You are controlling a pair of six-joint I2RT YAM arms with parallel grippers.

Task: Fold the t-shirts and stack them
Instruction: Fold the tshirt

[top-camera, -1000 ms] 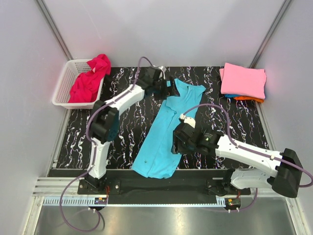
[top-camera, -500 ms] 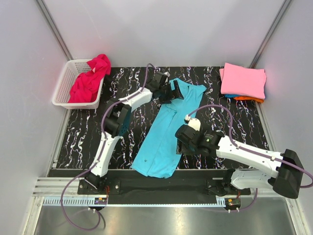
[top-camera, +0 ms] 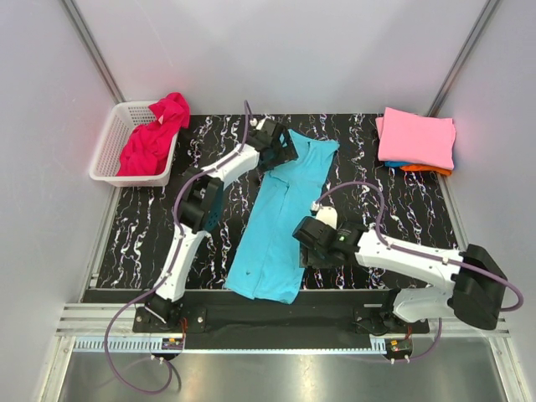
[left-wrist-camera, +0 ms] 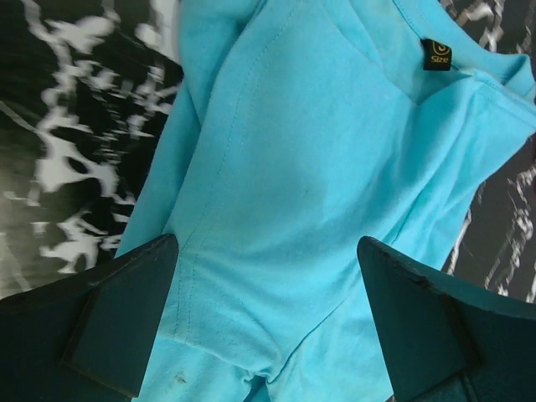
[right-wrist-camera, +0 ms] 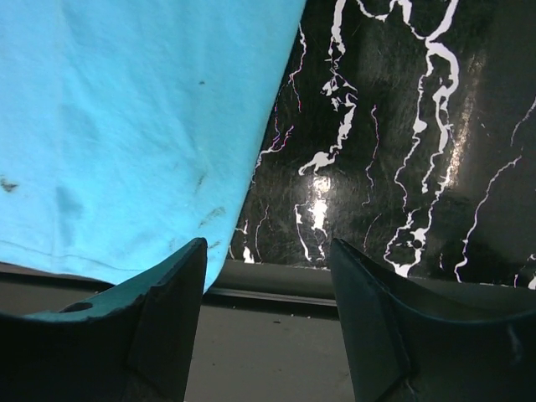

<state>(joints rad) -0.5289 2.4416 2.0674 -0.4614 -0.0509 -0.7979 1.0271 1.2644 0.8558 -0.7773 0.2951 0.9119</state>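
Note:
A turquoise t-shirt lies folded lengthwise as a long strip down the middle of the black marbled table. My left gripper is open over its collar end; the left wrist view shows the cloth and a black size label between the spread fingers. My right gripper is open beside the strip's right edge near the hem, holding nothing. A magenta-red t-shirt lies crumpled in the basket. A folded pink t-shirt tops a stack with blue and orange edges.
A white lattice basket stands at the back left. The folded stack is at the back right corner. The table's near edge and a metal rail lie just below my right gripper. Grey walls enclose the sides.
The collar end of the turquoise shirt has shifted slightly left. My left gripper has moved down and slightly left. My right gripper shifted slightly right.

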